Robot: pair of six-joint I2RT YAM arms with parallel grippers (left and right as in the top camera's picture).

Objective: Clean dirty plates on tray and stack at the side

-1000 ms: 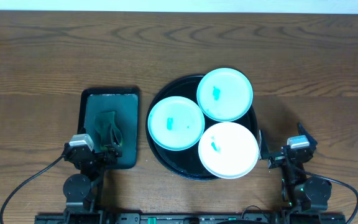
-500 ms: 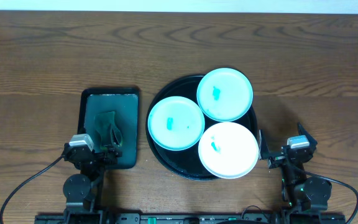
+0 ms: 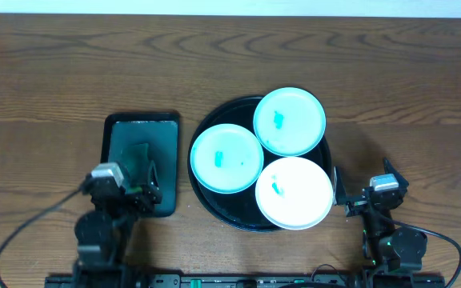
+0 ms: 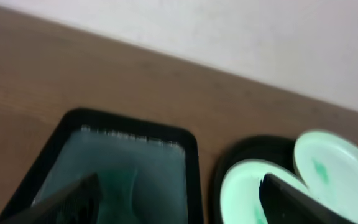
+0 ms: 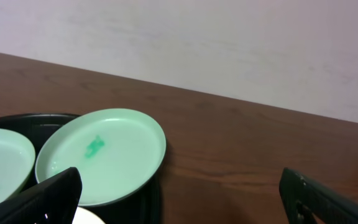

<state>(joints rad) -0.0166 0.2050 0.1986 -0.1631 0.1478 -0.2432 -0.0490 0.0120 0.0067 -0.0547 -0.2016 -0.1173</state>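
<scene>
Three plates (image 3: 226,158) lie on the tray (image 3: 218,206); left jaws and right jaws stand apart, empty; maybe a cloth (image 3: 138,160) under the left.

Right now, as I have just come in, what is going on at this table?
Two robot arms face the dirty plates, but nothing is handled yet. An aqua plate, a second aqua plate and a white plate lie on the round black tray, each with a teal smear. The left pincer is open over the near end of the green tray that holds a cloth. The right pincer is open and empty beside the black tray. No plate is stacked on the tabletop yet.
</scene>
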